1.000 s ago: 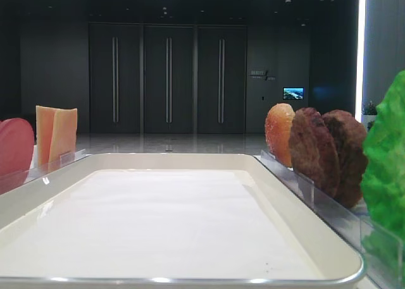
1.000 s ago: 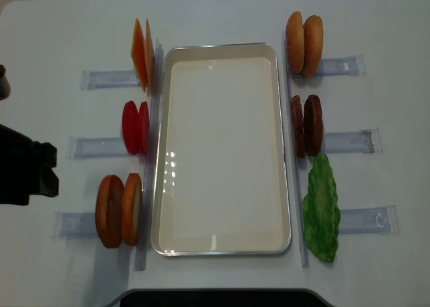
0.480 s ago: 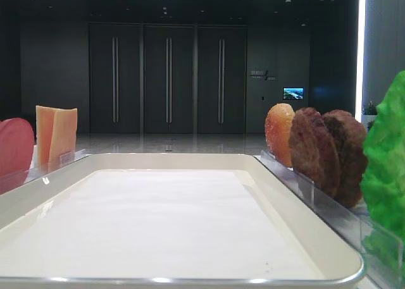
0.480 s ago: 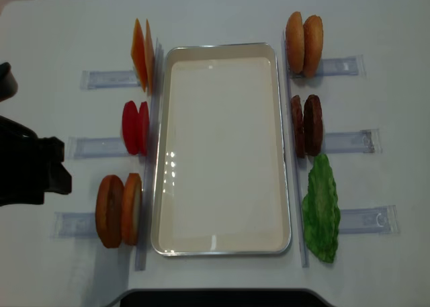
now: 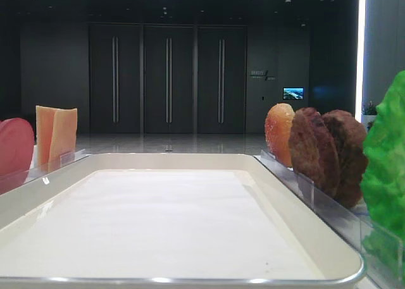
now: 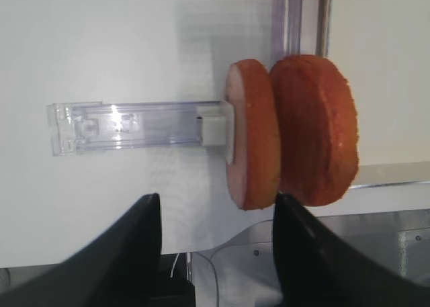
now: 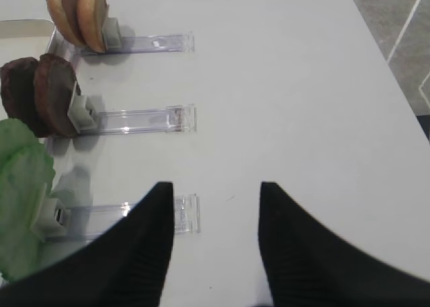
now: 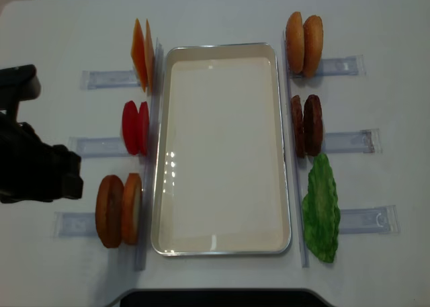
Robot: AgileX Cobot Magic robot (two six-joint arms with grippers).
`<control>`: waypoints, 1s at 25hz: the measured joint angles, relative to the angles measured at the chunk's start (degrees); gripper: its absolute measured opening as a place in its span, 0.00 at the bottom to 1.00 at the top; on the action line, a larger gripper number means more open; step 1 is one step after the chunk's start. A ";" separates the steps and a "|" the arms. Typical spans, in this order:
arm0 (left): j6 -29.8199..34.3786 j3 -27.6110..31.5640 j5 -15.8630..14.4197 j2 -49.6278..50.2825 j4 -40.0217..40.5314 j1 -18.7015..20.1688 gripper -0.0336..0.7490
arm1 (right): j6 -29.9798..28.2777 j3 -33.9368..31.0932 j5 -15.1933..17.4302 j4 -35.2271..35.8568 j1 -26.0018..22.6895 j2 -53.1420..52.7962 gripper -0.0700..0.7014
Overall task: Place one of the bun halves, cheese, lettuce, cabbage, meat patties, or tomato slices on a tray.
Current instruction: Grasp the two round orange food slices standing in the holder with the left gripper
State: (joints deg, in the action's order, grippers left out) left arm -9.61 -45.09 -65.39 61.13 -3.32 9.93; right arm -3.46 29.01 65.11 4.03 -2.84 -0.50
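The cream-white tray [image 8: 222, 149] lies empty in the middle of the table. To its left stand the cheese [image 8: 141, 55], the tomato slices [image 8: 136, 127] and two bun halves [image 8: 119, 209]. To its right stand two more bun halves [image 8: 304, 35], the meat patties [image 8: 307, 124] and the lettuce [image 8: 321, 206]. My left gripper [image 8: 67, 176] is open and empty, just left of the near-left bun halves [image 6: 252, 136]. My right gripper [image 7: 215, 186] is open over bare table, right of the lettuce [image 7: 23, 186]. No cabbage shows.
Each food pair stands upright in a clear plastic holder [image 6: 134, 125] whose strip runs outward from the tray. The table's front edge with its curved cutout [image 6: 235, 236] lies just below the left gripper. A holder end [image 7: 185, 213] lies by the right gripper's left finger.
My left arm has come in from the left edge, moving right and a little forward toward the near-left bun halves. Its jaws stay equally wide. The food and tray are unmoved.
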 joint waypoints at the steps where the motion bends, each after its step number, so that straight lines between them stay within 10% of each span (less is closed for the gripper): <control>1: -2.65 0.00 0.35 0.00 1.06 2.75 0.56 | 0.00 0.00 0.00 0.00 0.00 0.00 0.47; 13: -24.68 0.00 6.73 2.33 7.51 25.58 0.62 | 0.00 0.00 0.00 0.00 0.00 0.00 0.47; 25: -28.25 0.00 10.97 11.32 8.97 27.28 0.64 | 0.00 0.00 0.00 0.00 0.00 0.00 0.47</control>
State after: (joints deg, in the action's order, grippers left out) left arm -37.85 -45.09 -54.42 72.45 5.65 37.21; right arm -3.46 29.01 65.11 4.03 -2.84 -0.50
